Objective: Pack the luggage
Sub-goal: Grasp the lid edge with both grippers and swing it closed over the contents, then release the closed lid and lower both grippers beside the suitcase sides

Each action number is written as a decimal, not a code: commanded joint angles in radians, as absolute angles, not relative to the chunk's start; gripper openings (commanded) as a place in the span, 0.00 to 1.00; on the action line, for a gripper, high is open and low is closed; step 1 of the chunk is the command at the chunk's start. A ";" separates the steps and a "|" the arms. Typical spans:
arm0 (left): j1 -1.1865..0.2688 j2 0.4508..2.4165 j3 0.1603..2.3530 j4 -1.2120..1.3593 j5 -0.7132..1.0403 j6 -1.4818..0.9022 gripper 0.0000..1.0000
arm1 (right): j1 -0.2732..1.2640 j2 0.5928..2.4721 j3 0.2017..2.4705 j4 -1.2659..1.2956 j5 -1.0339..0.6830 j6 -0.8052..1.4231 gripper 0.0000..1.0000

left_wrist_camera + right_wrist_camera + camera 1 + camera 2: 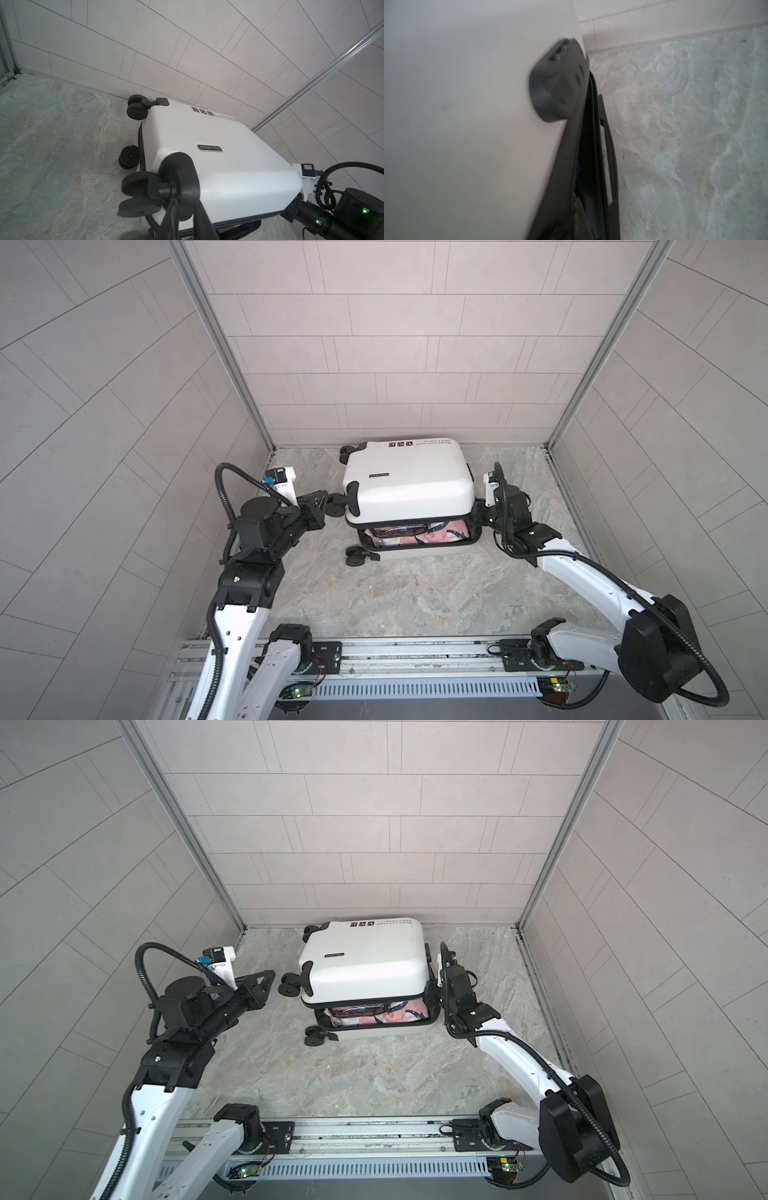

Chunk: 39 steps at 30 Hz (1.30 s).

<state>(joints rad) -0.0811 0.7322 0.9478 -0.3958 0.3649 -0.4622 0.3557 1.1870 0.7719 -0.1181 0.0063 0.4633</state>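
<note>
Marbled stone desk [415,597]: we see the luggage [409,481] lying near the back wall [395,364], lid ajar.
Its hard white shell is glossy and round-cornered, casters [143,193] black; pink patterned cloth [415,537] shows in the gap. Our left pincer [271,977], slightly parted and empty, sits just beside a caster; our right pincer [595,91], one finger in the gap, grips the raised lid's rim.

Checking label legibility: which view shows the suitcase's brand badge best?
Left wrist: the brand badge on the luggage fills enough of the frame to read SWISS POLO. Both top views show it small and unreadable; right wrist misses it.
</note>
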 commanded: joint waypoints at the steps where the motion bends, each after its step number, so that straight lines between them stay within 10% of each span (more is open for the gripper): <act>1: -0.083 0.755 1.000 -0.453 0.346 -0.433 0.23 | 0.330 1.156 0.761 -0.363 0.157 0.475 0.07; 9: -0.074 0.947 1.094 -0.531 0.322 -0.409 0.67 | 0.310 1.120 0.777 -0.552 0.260 0.537 0.53; 39: -0.005 1.423 1.104 -0.650 0.431 -0.308 0.47 | 0.339 1.268 0.613 -0.274 -0.138 0.721 0.72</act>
